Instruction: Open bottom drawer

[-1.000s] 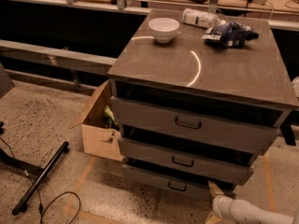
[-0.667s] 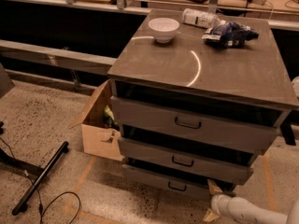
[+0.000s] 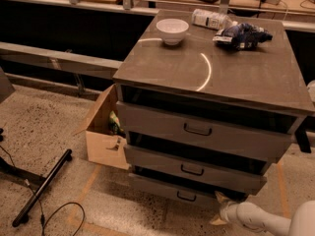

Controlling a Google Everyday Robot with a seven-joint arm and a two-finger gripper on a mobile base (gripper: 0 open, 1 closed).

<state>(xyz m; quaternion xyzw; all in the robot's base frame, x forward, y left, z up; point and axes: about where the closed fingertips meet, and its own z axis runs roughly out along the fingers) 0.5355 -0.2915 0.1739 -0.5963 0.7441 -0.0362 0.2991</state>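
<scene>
The grey cabinet (image 3: 211,73) has three drawers. The bottom drawer (image 3: 157,185) is the lowest and slimmest, with a small black bail handle (image 3: 186,197) at the middle of its front. A dark gap shows above its front panel. My gripper (image 3: 217,209) is low at the bottom right, on a white arm (image 3: 253,217), just beside the right end of the bottom drawer front and to the right of the handle. Its fingers are spread and hold nothing.
The top drawer (image 3: 197,130) and the middle drawer (image 3: 192,169) sit above it. A white bowl (image 3: 172,30), a bottle (image 3: 210,18) and a blue bag (image 3: 241,35) lie on the cabinet top. An open cardboard box (image 3: 103,136) stands at the cabinet's left. A black stand (image 3: 42,188) and cable (image 3: 61,215) lie on the floor.
My gripper and arm have edged slightly left toward the right end of the bottom drawer. The drawers have not moved.
</scene>
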